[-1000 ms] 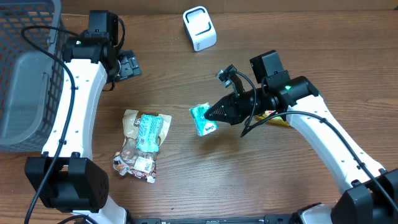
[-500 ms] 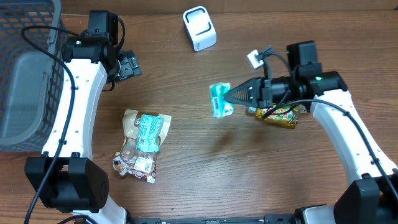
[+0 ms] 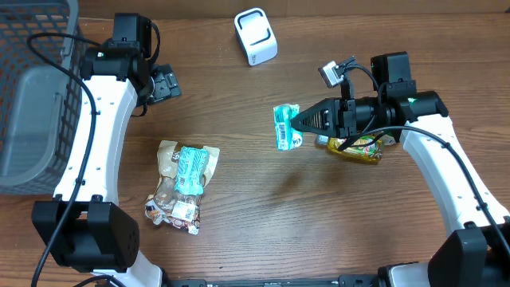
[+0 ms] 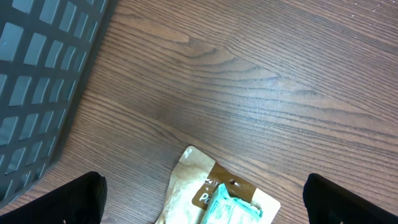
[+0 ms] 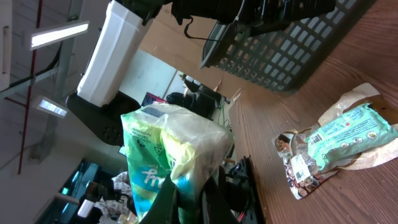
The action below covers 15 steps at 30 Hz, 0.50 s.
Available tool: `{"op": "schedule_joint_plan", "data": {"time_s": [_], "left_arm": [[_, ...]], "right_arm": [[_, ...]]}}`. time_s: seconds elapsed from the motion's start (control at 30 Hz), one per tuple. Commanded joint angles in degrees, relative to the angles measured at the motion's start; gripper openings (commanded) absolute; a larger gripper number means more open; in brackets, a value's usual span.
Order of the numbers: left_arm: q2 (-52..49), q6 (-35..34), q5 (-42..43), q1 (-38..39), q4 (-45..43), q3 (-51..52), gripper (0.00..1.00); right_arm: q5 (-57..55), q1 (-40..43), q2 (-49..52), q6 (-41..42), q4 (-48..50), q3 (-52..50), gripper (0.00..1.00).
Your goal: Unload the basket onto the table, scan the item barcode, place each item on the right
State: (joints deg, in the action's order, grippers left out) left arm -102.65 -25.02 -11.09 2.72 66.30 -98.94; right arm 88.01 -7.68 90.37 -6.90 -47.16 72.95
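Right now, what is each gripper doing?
The left gripper is open, holding nothing.
The right gripper is closed on the green packet.

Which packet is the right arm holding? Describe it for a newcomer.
Right of centre, follow the right gripper to its tip: a teal-and-white packet is pinched there. The yellow packet under that arm and the brown pile at left lie ungripped.

White arms (image 3: 107, 119), black joints (image 3: 131, 32), black cables (image 3: 85, 159)

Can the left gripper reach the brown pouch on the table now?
Probably yes: the left gripper is open, over bare table near the brown pouch, with nothing between them.
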Motion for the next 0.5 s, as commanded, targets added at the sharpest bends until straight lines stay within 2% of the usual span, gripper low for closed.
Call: {"op": "schedule_joint_plan", "data": {"time_s": [0.0, 0.47], "left_arm": [[0.74, 0.81, 0.22, -0.04, 0.07, -0.52, 0.99], [0.76, 0.81, 0.22, -0.04, 0.07, -0.52, 1.0]], "right_arm": [[1.95, 0.04, -0.96, -0.68, 0.26, 0.24, 0.04], [0.94, 0.04, -0.96, -0.68, 0.28, 0.24, 0.04]]}}
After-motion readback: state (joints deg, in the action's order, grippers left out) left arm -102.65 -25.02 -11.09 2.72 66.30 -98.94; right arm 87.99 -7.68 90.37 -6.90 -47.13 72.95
